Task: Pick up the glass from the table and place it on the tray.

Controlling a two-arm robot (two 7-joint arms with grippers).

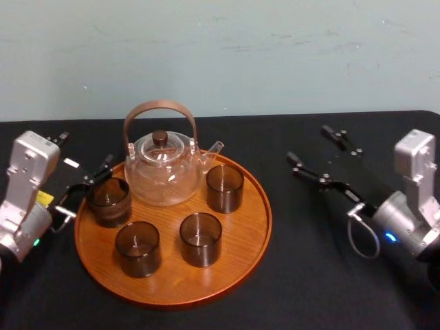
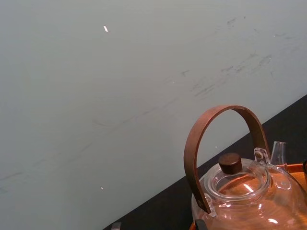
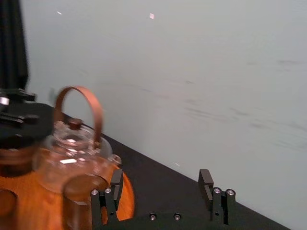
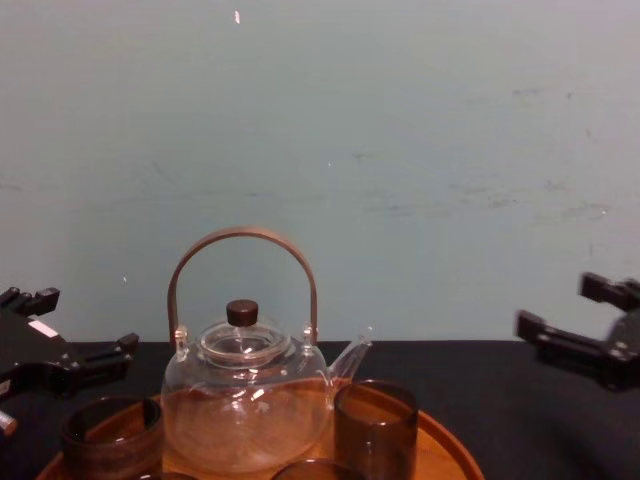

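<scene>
Head view: you have four upright glasses (image 1: 201, 237) on one tray (image 1: 237, 234), one just beside the released left gripper (image 1: 93, 180); right gripper (image 1: 307, 143) released too.

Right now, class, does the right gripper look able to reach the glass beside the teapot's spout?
Probably yes. The right gripper hangs open over the table beside the tray, nothing between it and that glass; the teapot stands beyond. The left gripper is by another glass.
</scene>
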